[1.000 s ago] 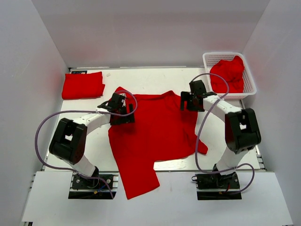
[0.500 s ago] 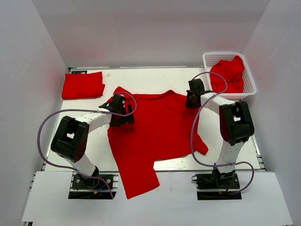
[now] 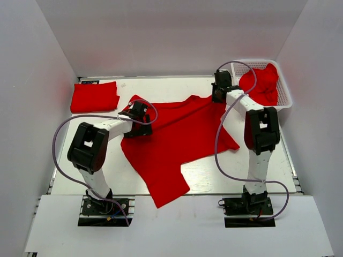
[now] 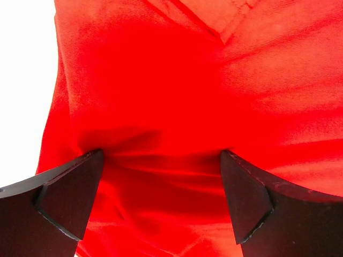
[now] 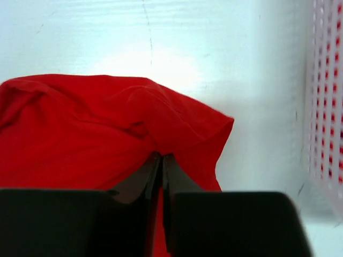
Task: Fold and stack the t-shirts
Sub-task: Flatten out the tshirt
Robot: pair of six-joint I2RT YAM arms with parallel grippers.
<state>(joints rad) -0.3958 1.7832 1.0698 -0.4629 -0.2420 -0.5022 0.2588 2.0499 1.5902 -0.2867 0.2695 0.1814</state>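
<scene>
We see one red shirt spread crooked across the middle of the table, its tail reaching toward the near edge between the arm bases. The left gripper sits on the shirt's left shoulder area, jaws spread wide, cloth bunched between the fingers but not clamped. The right gripper is clenched on the shirt's far right corner, just beside the basket. A crumpled shirt fills the basket. A folded shirt lies far left, apart.
</scene>
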